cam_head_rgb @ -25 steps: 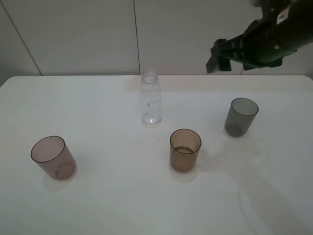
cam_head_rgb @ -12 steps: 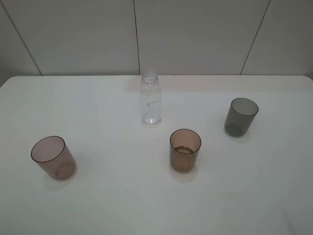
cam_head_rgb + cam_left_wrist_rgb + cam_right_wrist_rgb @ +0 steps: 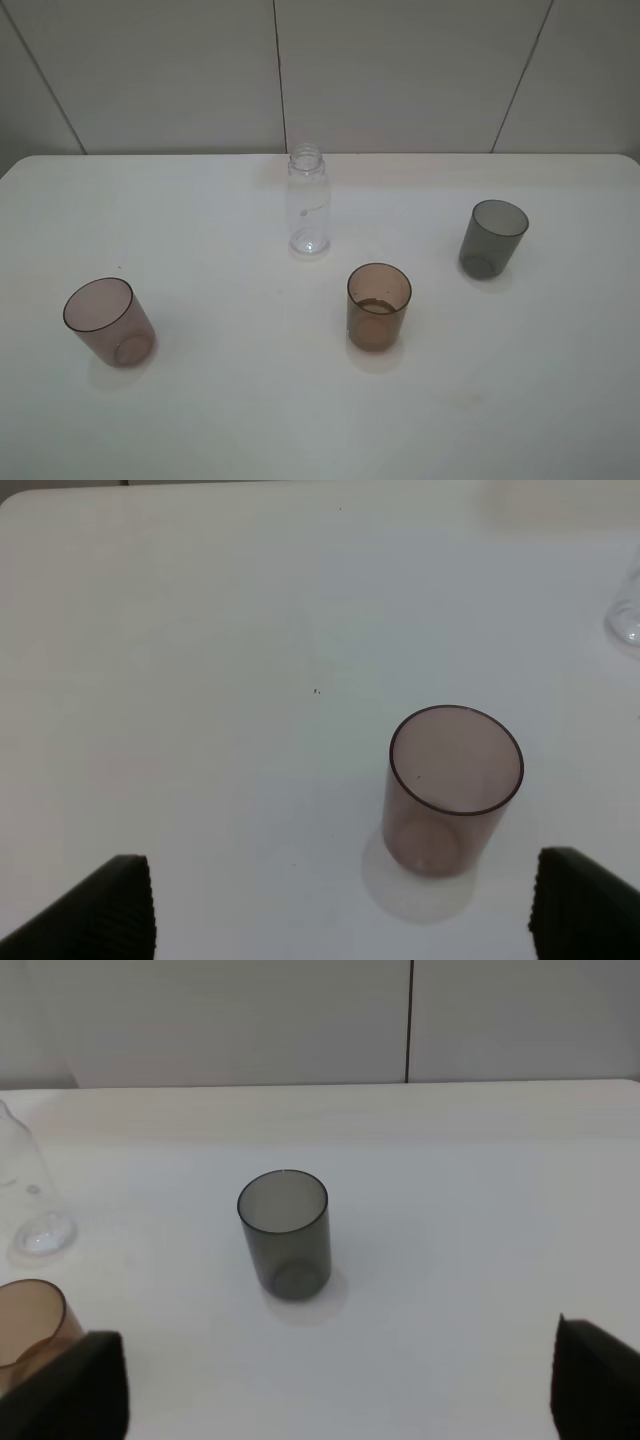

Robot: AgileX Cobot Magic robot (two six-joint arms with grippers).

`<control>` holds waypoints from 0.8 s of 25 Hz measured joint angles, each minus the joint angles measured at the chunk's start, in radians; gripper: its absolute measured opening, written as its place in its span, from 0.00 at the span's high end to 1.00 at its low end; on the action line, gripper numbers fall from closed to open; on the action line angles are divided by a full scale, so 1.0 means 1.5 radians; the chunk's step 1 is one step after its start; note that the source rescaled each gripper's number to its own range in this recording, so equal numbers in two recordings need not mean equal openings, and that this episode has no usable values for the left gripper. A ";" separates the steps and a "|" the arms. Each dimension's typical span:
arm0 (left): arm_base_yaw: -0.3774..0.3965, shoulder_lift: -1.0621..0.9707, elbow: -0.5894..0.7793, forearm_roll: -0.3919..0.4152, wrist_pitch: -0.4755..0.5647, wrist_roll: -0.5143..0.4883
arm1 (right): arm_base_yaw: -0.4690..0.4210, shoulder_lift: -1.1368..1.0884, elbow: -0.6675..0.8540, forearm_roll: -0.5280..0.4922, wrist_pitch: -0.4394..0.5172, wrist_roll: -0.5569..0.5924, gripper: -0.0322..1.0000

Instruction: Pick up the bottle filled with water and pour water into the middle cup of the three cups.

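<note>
- The bottle (image 3: 308,204) is seen as a small clear, colourless plastic one with rounded shoulders and a threaded wide neck, uncapped, standing upright towards the back of the white table (image 3: 200,420).
- The middle cup (image 3: 379,306), an amber-brown translucent tumbler with a dark rim, is placed upright nearer the front, just right of the bottle's line and apart from it; a darker band is visible low inside it.
- The pinkish-mauve cup (image 3: 108,321) is set far to the left and the smoky grey cup (image 3: 492,238) to the right, both upright.
- Compared with a second ago, the dark arm at the upper right of the high view is gone; bottle and cups are unmoved.
- Neither gripper is shown in the high view.
- In the left wrist view, the left gripper (image 3: 340,905) is shown released, its fingertips (image 3: 110,905) spread wide above the mauve cup, nothing between them.
- In the right wrist view, the right gripper (image 3: 335,1385) is likewise wide apart and empty, with the grey cup ahead and the amber cup and bottle at the edge.
</note>
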 joint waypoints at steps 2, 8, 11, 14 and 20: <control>0.000 0.000 0.000 0.000 0.000 0.000 | 0.000 -0.026 0.027 0.002 -0.002 0.000 0.00; 0.000 0.000 0.000 0.000 0.000 0.000 | 0.003 -0.027 0.094 0.002 -0.046 0.000 0.00; 0.000 0.000 0.000 0.000 0.000 0.000 | 0.001 -0.027 0.098 0.002 -0.054 -0.001 0.00; 0.000 0.000 0.000 0.000 0.000 0.000 | -0.024 -0.027 0.098 0.001 -0.059 -0.002 0.00; 0.000 0.000 0.000 0.000 0.000 0.000 | -0.064 -0.027 0.099 0.000 -0.060 -0.002 0.00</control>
